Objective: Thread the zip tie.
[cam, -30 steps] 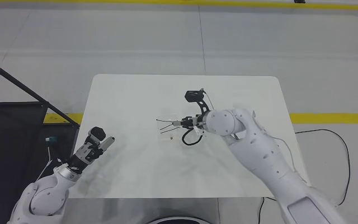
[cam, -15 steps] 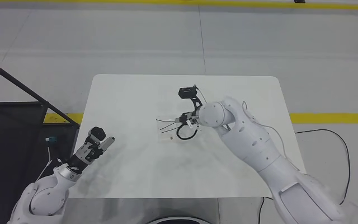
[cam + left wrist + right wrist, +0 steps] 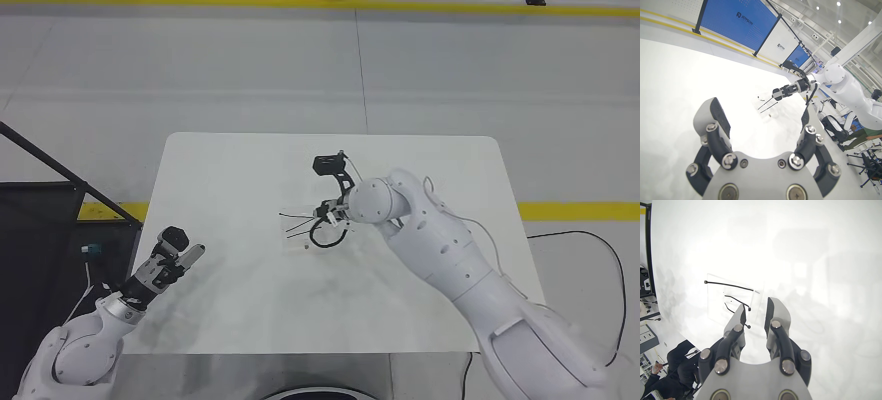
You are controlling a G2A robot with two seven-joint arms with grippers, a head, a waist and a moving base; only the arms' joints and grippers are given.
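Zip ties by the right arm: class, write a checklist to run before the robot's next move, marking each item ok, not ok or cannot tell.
1. Fingers of the right gripper open: ok.
2. A tie held between those fingers: not ok, nothing there.
3. The straight zip tie lying apart from the bent zip ties: ok.
4. Ties just ahead of the right gripper: ok.
5. Fingers of the left gripper open, far from the ties: ok.
6. Whether one bent tie touches a finger: cannot tell.
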